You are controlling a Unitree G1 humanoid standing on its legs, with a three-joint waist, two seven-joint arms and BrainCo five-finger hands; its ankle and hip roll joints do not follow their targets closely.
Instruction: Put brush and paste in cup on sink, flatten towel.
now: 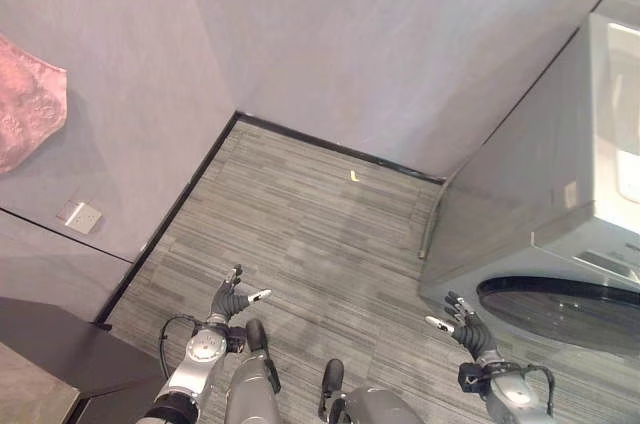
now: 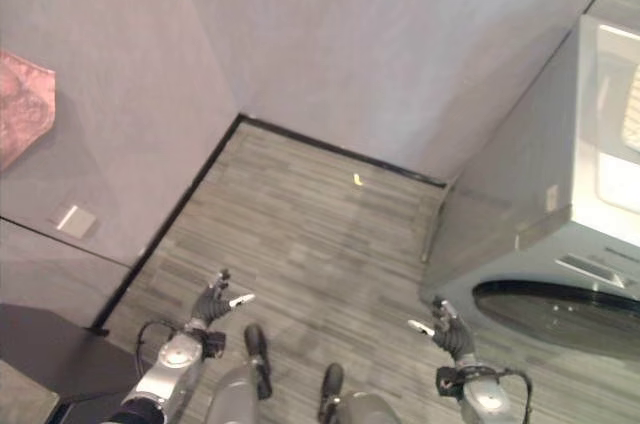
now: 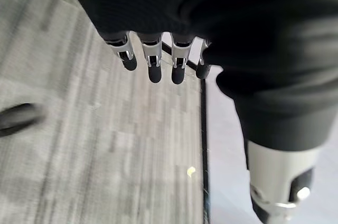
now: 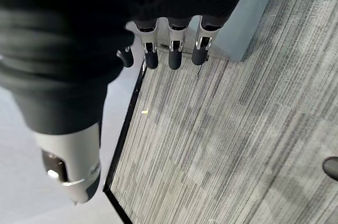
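Observation:
A pink towel (image 1: 28,114) hangs on the grey wall at the far left, well above my hands. My left hand (image 1: 232,299) hangs low over the grey plank floor, fingers (image 3: 153,64) relaxed and holding nothing. Low on the other side, near the washing machine, my right hand (image 1: 462,321) is also open and empty, its fingers (image 4: 176,54) loose over the floor.
A silver washing machine (image 1: 560,234) with a dark round door stands at the right. A dark cabinet top (image 1: 50,344) shows at the lower left. A white wall socket (image 1: 80,216) sits below the towel. A small yellow scrap (image 1: 353,176) lies by the black skirting.

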